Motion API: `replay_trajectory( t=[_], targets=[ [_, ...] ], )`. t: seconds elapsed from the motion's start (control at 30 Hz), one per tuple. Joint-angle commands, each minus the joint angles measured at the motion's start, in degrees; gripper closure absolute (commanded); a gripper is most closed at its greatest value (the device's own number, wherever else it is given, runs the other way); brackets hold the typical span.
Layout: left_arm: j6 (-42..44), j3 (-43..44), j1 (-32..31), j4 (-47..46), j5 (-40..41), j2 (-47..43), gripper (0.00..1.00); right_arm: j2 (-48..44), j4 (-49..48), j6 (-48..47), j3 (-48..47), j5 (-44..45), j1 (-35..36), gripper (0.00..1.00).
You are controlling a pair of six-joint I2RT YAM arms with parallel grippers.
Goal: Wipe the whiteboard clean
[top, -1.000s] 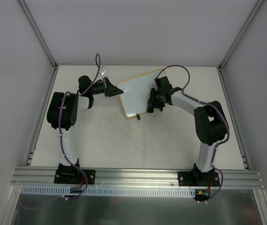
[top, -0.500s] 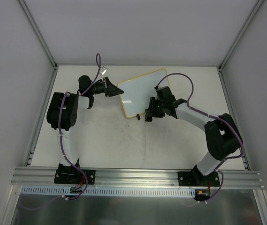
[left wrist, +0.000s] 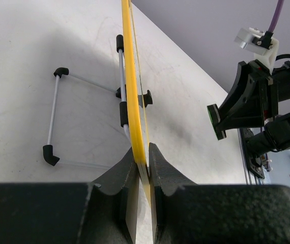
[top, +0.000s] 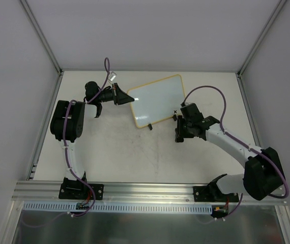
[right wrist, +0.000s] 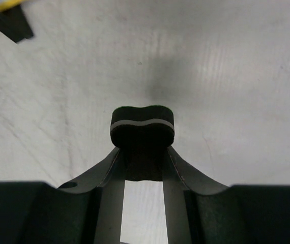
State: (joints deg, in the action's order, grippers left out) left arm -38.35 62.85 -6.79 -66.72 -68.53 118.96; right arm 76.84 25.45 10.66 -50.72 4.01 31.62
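Note:
The whiteboard [top: 156, 99], white with a pale yellow rim, stands tilted at the back middle of the table; its face looks blank but for a small black X near the lower right corner. My left gripper [top: 121, 95] is shut on the board's left edge; the left wrist view shows the yellow rim [left wrist: 131, 91] pinched between the fingers, with the wire stand [left wrist: 53, 119] behind it. My right gripper [top: 178, 137] is shut on the small black bone-shaped eraser [right wrist: 142, 123], over bare table near and right of the board. A black clip foot [right wrist: 10, 23] shows at the right wrist view's top left.
The white table [top: 135, 152] is walled by grey panels with aluminium posts [top: 40, 35]. A metal rail [top: 150, 190] runs along the near edge at the arm bases. The right arm's purple cable [top: 211, 94] loops near the board's right end.
My right gripper with the eraser has moved off the board's face, toward the near right, onto bare table. The left gripper and the board have stayed put.

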Motion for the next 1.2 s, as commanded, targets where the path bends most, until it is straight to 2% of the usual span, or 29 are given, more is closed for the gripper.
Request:
replay_trajectory(
  t=[0.0,0.17,0.33,0.53,0.6,0.63,0.67,0.73,0.87,0.97,1.17],
  targets=[
    [4.3,0.1,-0.2,-3.3,-2.7,-2.6,0.99,-3.4,7.3,-1.7,1.2,4.9,-0.9,0.98],
    [4.0,0.2,-0.2,-3.6,-2.7,-2.2,0.98,-4.2,8.0,-2.8,3.4,3.5,-2.1,0.95],
    [3.5,0.3,0.2,-3.7,-2.7,-1.9,0.96,-2.5,8.1,-3.6,3.6,1.2,-2.1,0.87],
    [2.4,0.1,0.6,-5.3,-2.5,-1.3,0.89,-0.4,7.6,-4.2,3.6,1.4,-2.0,0.86],
    [1.6,0.2,0.7,-6.0,-2.5,-1.0,0.88,0.4,7.4,-4.2,3.6,1.5,-2.0,0.79],
    [1.4,0.2,0.9,-6.8,-2.4,-0.8,0.84,0.8,7.2,-4.2,3.6,1.5,-2.0,0.73],
    [0.7,0.1,0.9,-7.6,-2.6,-0.7,0.8,1.3,7.1,-4.2,3.7,1.4,-2.1,0.59],
    [-0.3,-0.2,1.1,-9.4,-2.7,-0.4,0.75,1.7,6.5,-4.2,3.9,0.9,-2.0,0.55],
    [-2.8,-0.2,1.5,-12.4,-2.9,0.1,0.62,2.6,6.0,-4.2,3.9,0.8,-1.9,0.36],
    [-3.4,-0.3,1.7,-13.2,-3.0,0.2,0.61,2.8,5.9,-4.2,3.8,1.0,-1.9,0.29],
    [-4.2,-0.5,2.0,-14.2,-2.9,0.1,0.53,1.1,5.8,-4.4,3.7,2.1,-1.9,0.24]
  ],
)
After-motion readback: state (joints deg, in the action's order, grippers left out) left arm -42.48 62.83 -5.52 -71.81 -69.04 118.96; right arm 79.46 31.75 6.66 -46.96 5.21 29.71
